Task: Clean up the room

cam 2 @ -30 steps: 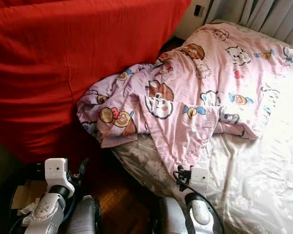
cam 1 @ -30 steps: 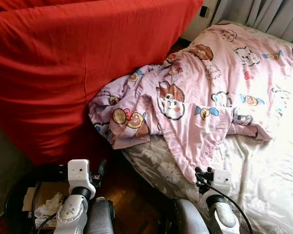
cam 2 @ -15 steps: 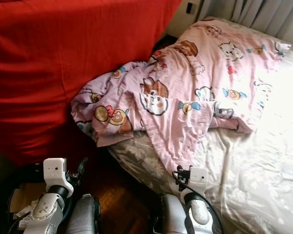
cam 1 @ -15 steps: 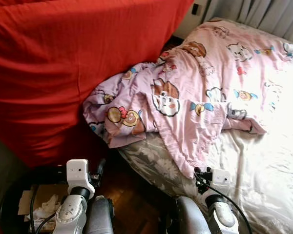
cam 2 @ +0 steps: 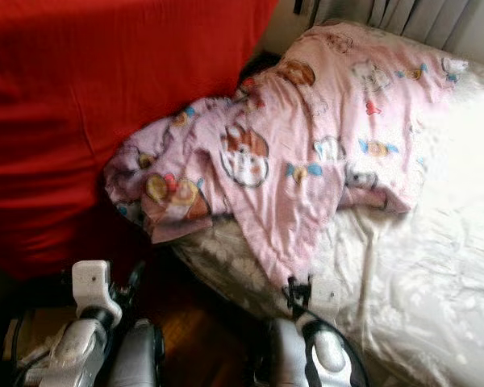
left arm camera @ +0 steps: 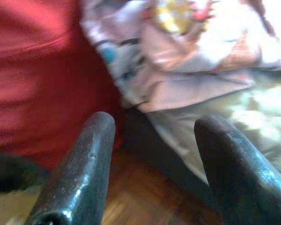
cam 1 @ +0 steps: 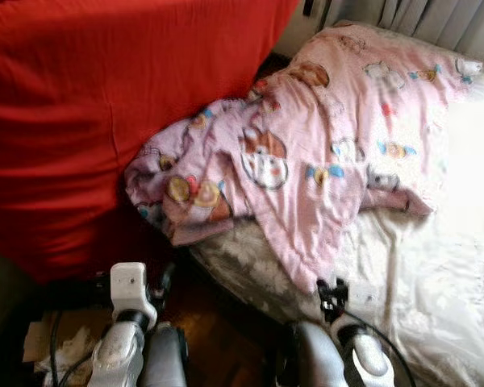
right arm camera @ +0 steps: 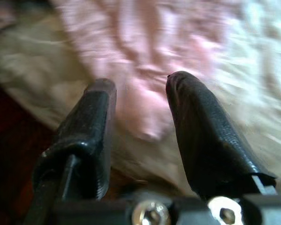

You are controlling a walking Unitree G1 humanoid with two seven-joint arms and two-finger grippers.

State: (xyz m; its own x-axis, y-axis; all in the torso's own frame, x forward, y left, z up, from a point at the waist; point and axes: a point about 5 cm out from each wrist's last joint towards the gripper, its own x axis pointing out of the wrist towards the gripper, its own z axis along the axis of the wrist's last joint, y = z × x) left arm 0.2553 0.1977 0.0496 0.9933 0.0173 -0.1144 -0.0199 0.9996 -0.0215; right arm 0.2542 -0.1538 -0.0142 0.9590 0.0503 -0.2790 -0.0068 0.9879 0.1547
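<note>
A rumpled pink quilt printed with cartoon animals (cam 1: 323, 153) lies across the bed with the pale floral sheet (cam 1: 436, 282), its bunched end hanging over the bed's edge against a big red fabric-covered cushion (cam 1: 89, 105). My left claw (left arm camera: 154, 136) hovers low over the dark wooden floor (cam 1: 218, 314), fingers spread wide and empty. My right claw (right arm camera: 138, 93) hangs just before the quilt's drooping corner, fingers parted and gripping nothing.

2 silver arms (cam 1: 129, 343), black cables, black-fingered end effectors (left arm camera: 154, 140) (right arm camera: 138, 101)
</note>
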